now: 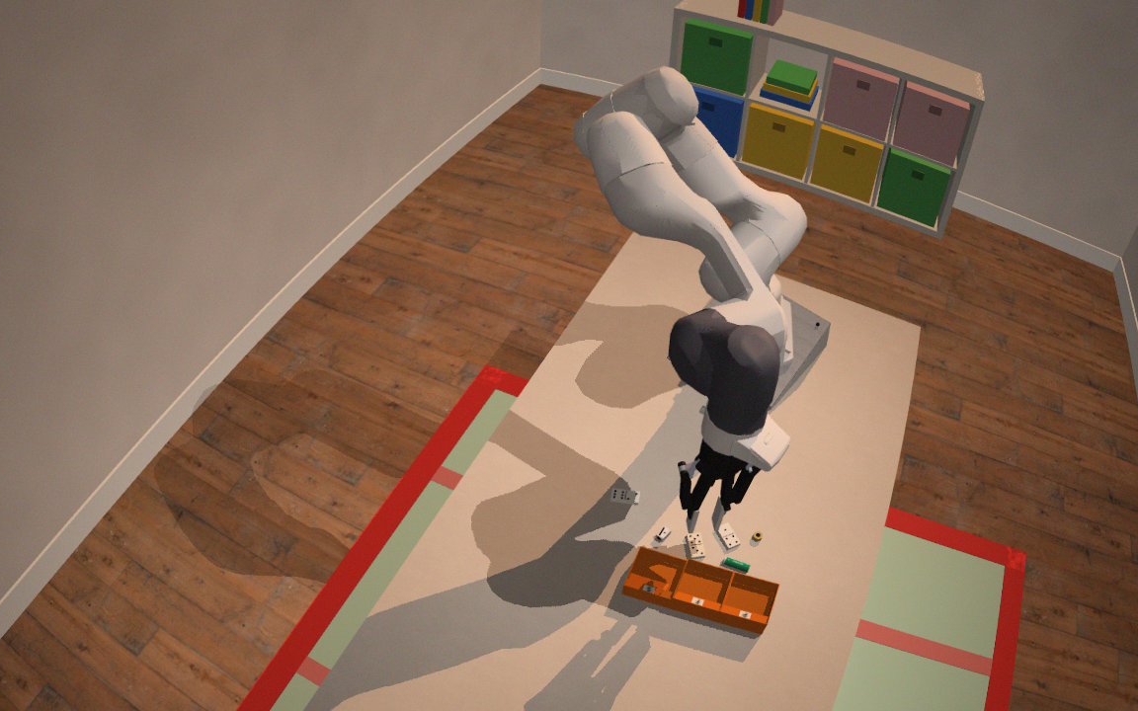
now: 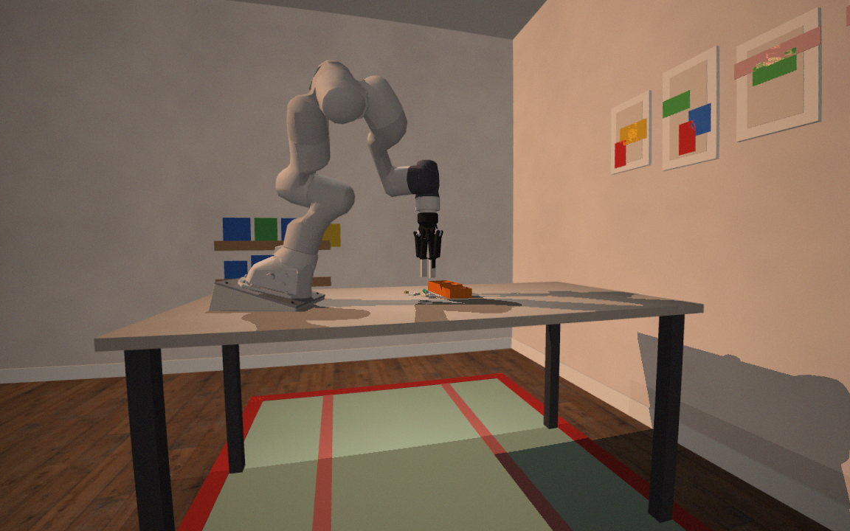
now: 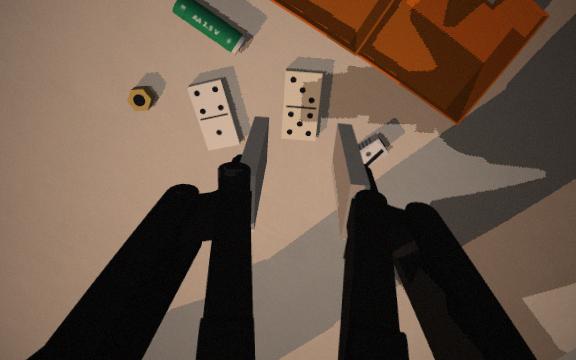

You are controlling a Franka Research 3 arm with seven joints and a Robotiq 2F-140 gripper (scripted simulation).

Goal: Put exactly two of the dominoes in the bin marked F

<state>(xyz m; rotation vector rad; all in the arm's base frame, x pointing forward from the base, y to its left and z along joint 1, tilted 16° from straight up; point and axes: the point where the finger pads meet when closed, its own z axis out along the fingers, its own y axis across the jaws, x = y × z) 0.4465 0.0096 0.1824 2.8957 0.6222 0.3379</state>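
Note:
My gripper (image 1: 703, 516) hangs above the table, fingers down, partly open with nothing between them; it also shows in the wrist view (image 3: 302, 145) and side view (image 2: 427, 269). Several white dominoes lie flat on the table. In the wrist view one domino (image 3: 301, 105) lies just beyond the gap between my fingertips, a second (image 3: 216, 114) lies to its left, and a smaller one (image 3: 374, 151) shows by the right finger. Another domino (image 1: 623, 496) lies apart to the left. The orange three-compartment bin (image 1: 700, 599) stands beyond them; I cannot read its letters.
A green battery (image 3: 209, 26) lies next to the bin's near wall, and a brass nut (image 3: 139, 98) lies right of the dominoes. The arm's base (image 2: 269, 284) stands at the table's far end. The bin also shows in the side view (image 2: 449, 288).

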